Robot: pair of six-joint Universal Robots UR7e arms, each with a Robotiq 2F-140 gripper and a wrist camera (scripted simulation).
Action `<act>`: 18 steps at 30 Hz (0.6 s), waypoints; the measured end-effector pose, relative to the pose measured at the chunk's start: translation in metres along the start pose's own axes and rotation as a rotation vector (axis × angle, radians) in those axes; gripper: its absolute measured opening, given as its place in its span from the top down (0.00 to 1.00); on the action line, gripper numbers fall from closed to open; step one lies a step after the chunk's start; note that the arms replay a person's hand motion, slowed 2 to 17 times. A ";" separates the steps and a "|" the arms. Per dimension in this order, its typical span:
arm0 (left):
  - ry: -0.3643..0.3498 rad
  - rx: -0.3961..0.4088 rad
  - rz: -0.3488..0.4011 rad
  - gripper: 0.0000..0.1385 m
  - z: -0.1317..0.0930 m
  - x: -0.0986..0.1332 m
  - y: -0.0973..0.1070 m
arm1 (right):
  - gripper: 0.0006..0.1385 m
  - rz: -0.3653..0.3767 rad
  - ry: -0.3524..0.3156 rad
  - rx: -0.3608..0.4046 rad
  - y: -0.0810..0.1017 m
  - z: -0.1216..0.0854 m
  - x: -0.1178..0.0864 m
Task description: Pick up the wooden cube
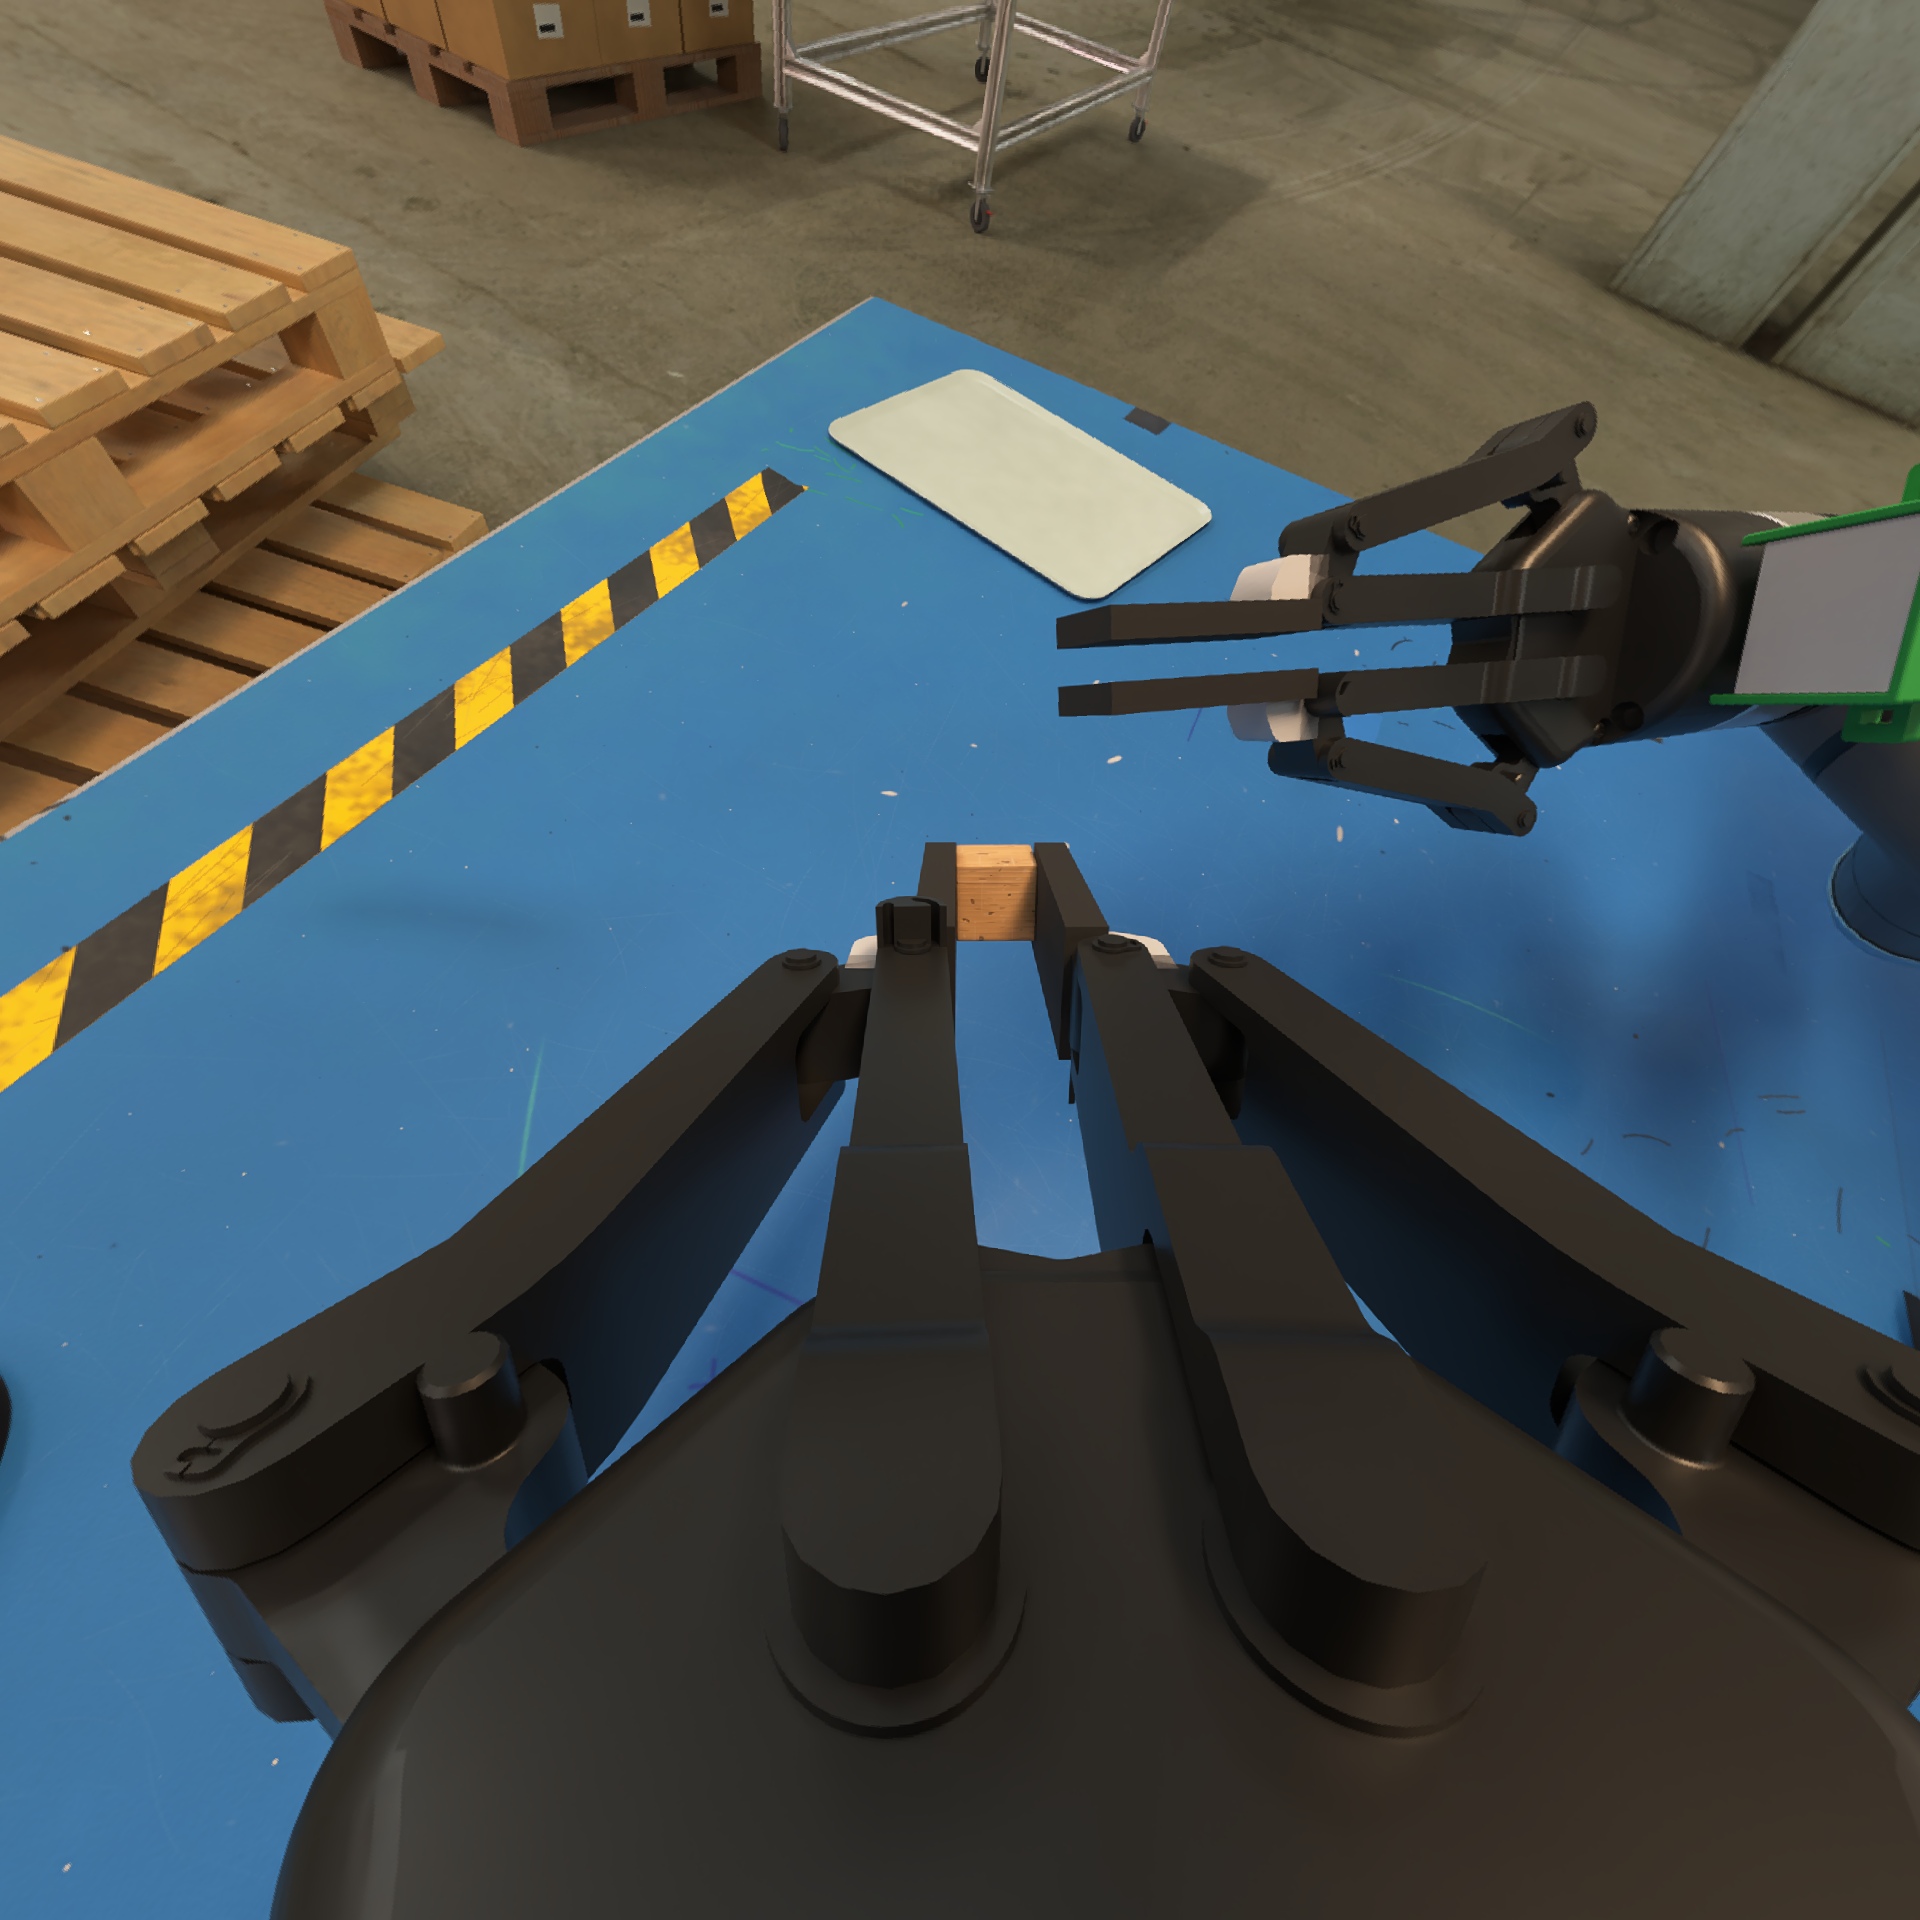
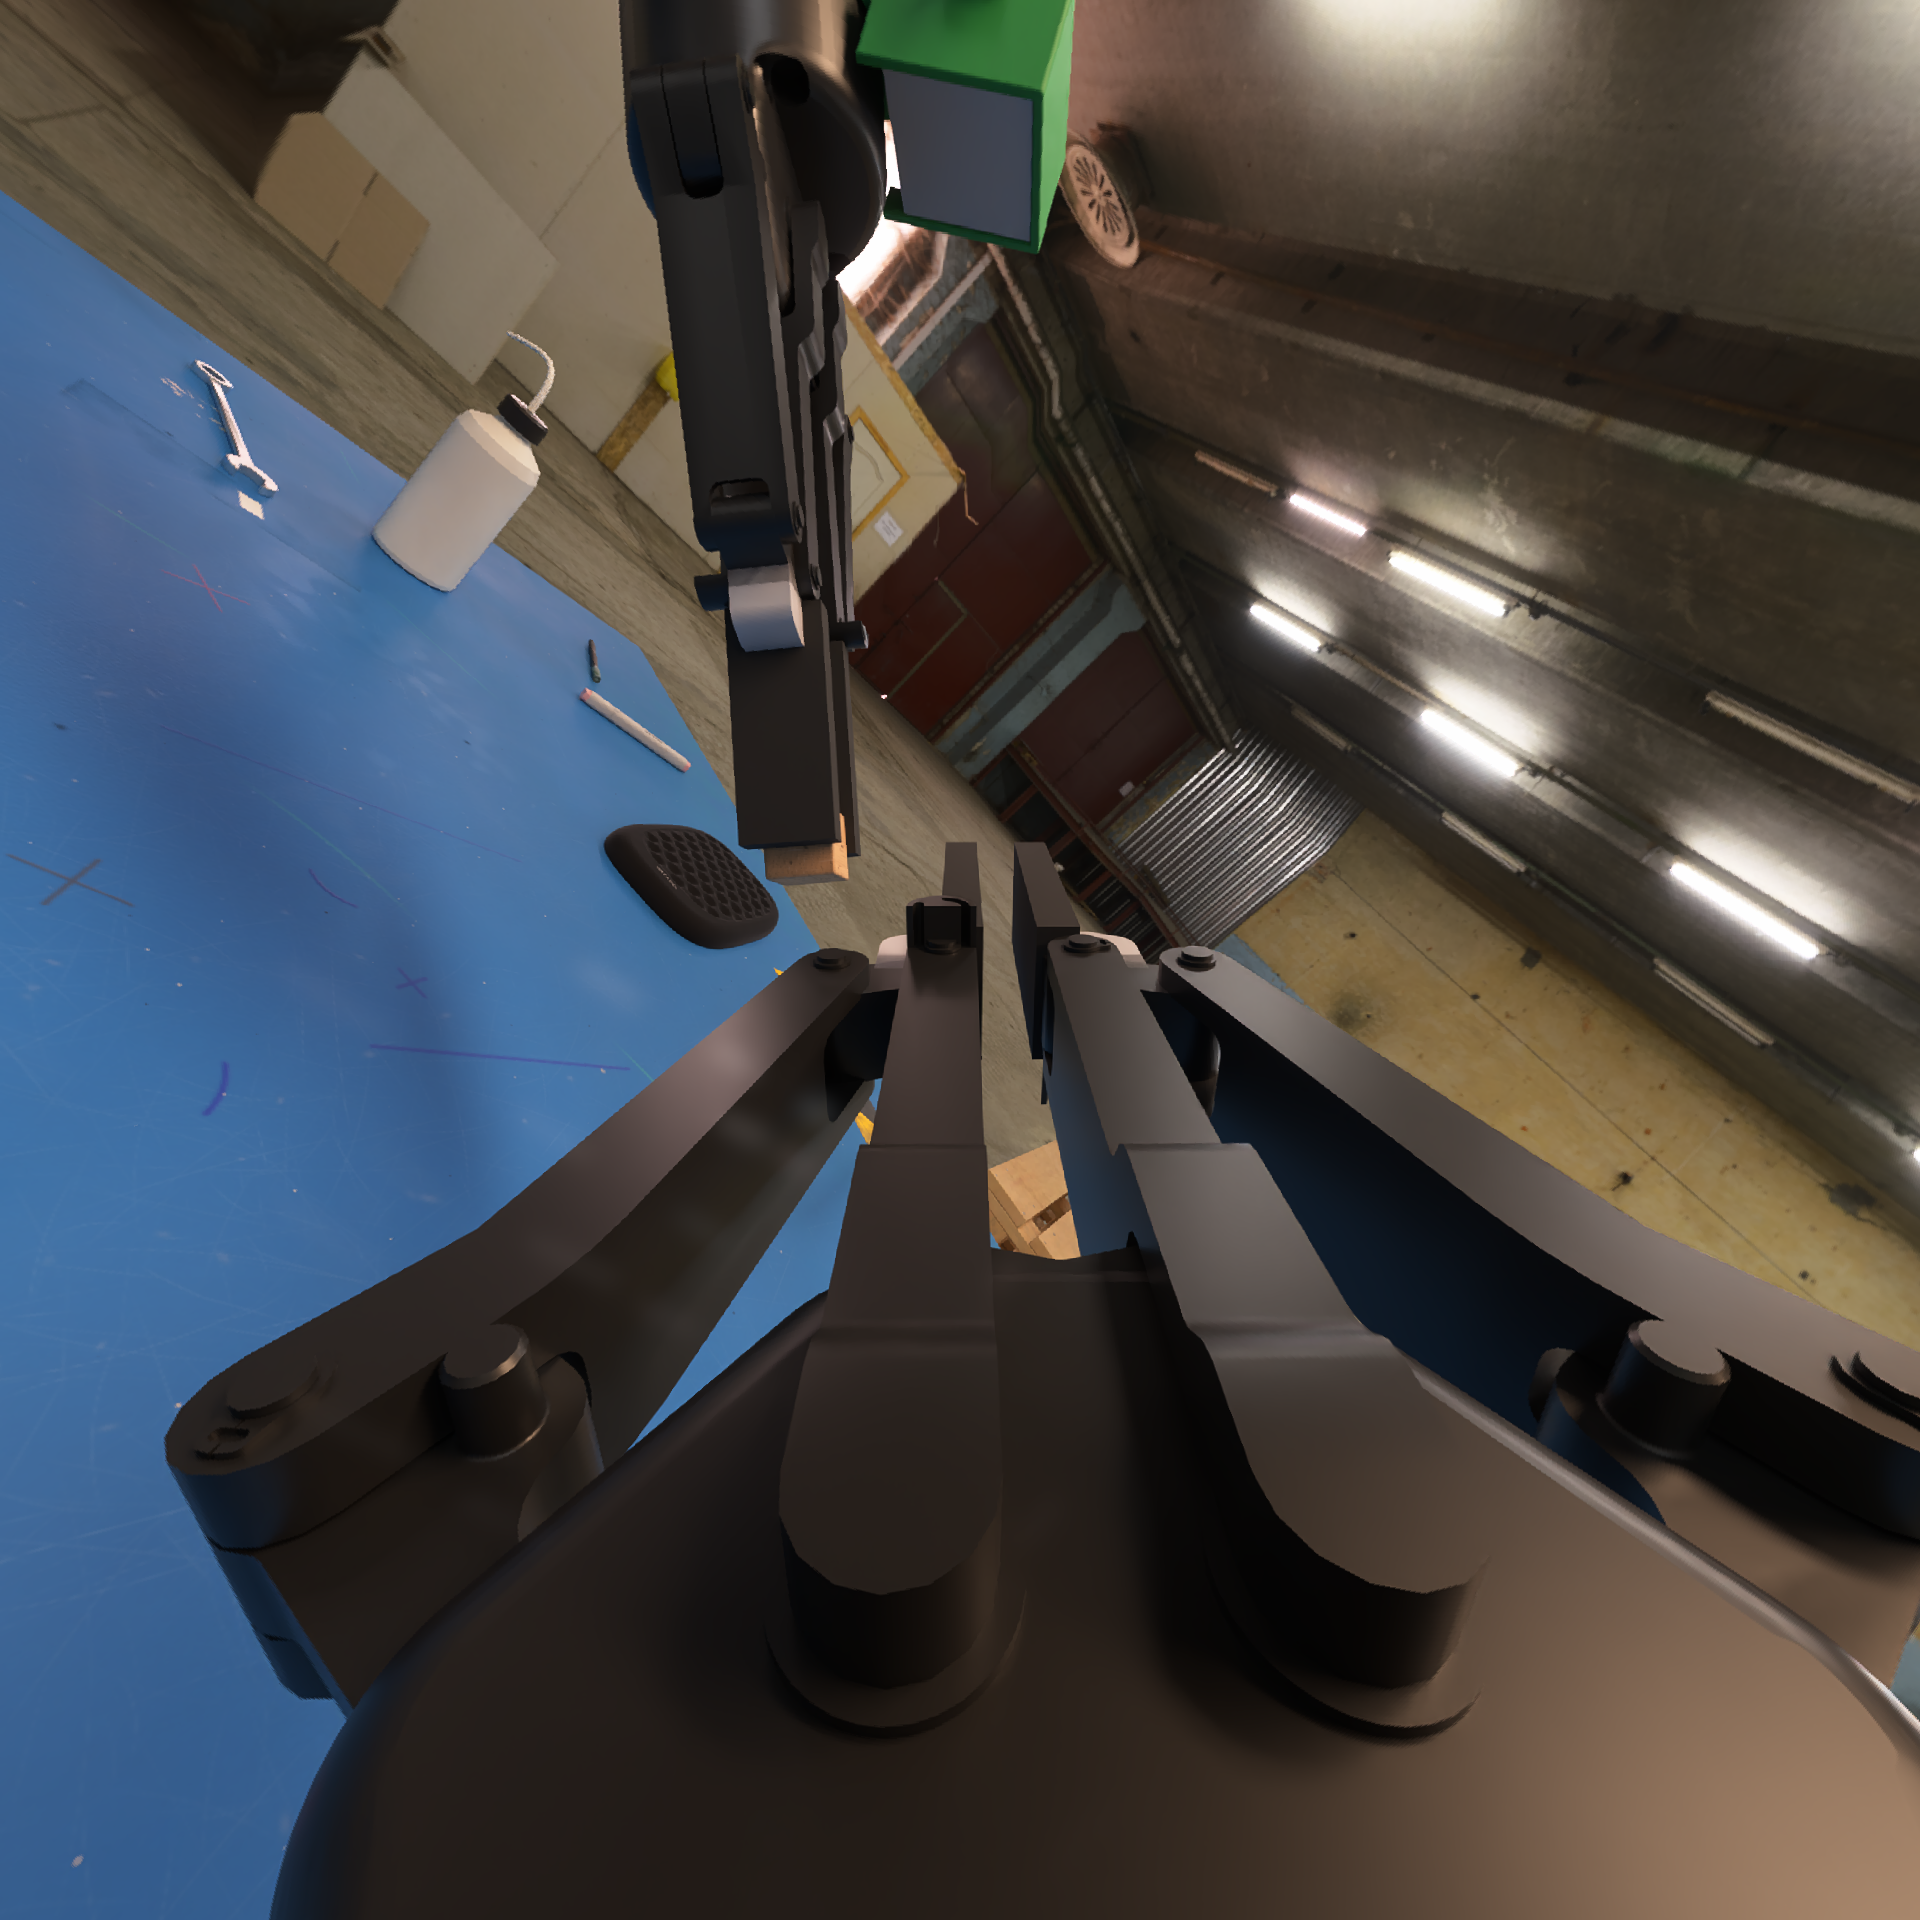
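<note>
my left claw is clamped on the wooden cube, pinched at the fingertips above the blue surface, while my right claw, nearly closed and empty, hangs clear nearby.

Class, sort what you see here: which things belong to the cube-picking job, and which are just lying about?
Job: wooden cube; left gripper, shut on it.

Lying about: pale tray; white bottle; wrench; pencil; dark perforated pad; right gripper, nearly shut and empty.
</note>
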State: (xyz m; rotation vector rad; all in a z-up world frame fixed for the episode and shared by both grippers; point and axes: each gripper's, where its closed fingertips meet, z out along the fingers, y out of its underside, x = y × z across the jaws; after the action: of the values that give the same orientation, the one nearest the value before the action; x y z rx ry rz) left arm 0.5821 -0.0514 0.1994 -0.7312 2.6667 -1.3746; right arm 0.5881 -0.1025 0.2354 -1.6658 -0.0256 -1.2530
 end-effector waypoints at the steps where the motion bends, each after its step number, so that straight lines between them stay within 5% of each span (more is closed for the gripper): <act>1: 0.000 0.000 0.001 0.86 0.000 0.000 0.000 | 0.93 -0.002 0.000 0.000 0.000 0.000 0.000; 18: -0.005 -0.011 0.007 0.86 -0.001 0.000 0.001 | 0.93 -0.049 -0.001 -0.005 0.000 0.000 -0.002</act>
State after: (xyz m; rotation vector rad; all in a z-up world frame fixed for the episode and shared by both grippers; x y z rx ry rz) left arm 0.5810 -0.0504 0.1991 -0.7244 2.6729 -1.3551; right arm 0.5869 -0.1017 0.2342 -1.6784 -0.0644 -1.2900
